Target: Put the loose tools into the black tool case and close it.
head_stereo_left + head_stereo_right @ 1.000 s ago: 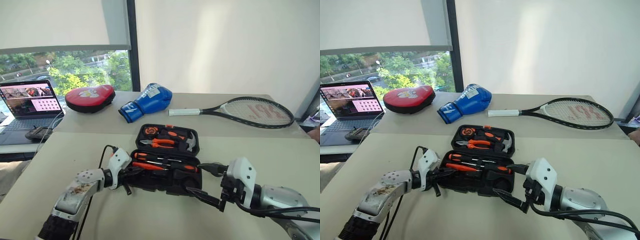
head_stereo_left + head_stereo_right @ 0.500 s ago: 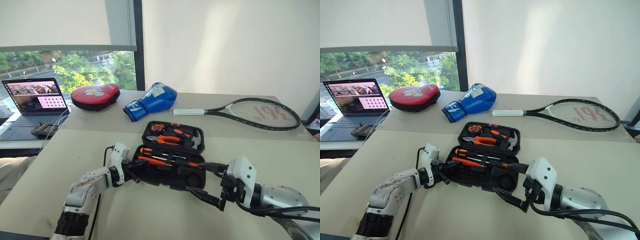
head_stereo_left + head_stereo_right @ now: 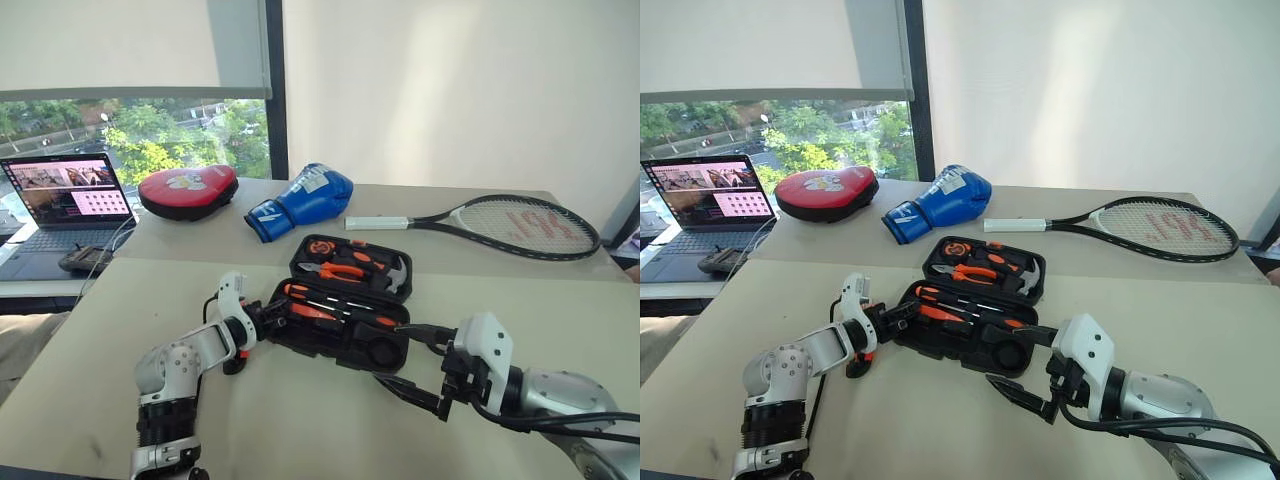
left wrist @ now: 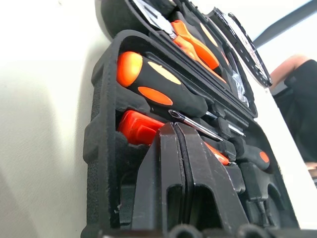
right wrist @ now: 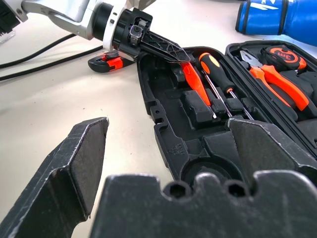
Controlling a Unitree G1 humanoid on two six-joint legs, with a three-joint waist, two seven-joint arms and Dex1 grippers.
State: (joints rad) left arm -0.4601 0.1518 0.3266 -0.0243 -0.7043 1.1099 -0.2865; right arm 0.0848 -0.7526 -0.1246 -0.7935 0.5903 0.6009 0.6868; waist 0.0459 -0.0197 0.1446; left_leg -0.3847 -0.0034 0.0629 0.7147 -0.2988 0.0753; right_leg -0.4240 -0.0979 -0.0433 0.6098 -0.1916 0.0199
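Black plastic, lid thrown back: the black tool case (image 3: 345, 305) lies open in the middle of the beige table (image 3: 300, 430), its lid half on the far side holding orange-handled pliers (image 3: 338, 270) and a small hammer (image 3: 397, 274). In the near half, two black-and-orange screwdrivers (image 5: 210, 74) sit side by side in their slots, with an orange utility knife (image 5: 192, 82) bedded just on the near side of them.

At the case's left end is the left gripper (image 3: 268, 312), fingers pressed together with nothing between them, tips right over the knife slot. On the table just under that wrist lies a small black-and-orange object (image 5: 105, 63), apart from the case; what it is I cannot tell.

Near the case's right end hovers the right gripper (image 3: 405, 362), jaws spread wide and empty, one finger over the case's near right corner, the other over bare table.

Beyond the case, along the far side: a red-black punch pad (image 3: 187, 190) at the left, a blue boxing glove (image 3: 300, 198) beside it, a tennis racket (image 3: 500, 222) stretching right. Far left, on a lower desk, an open laptop (image 3: 62, 200).
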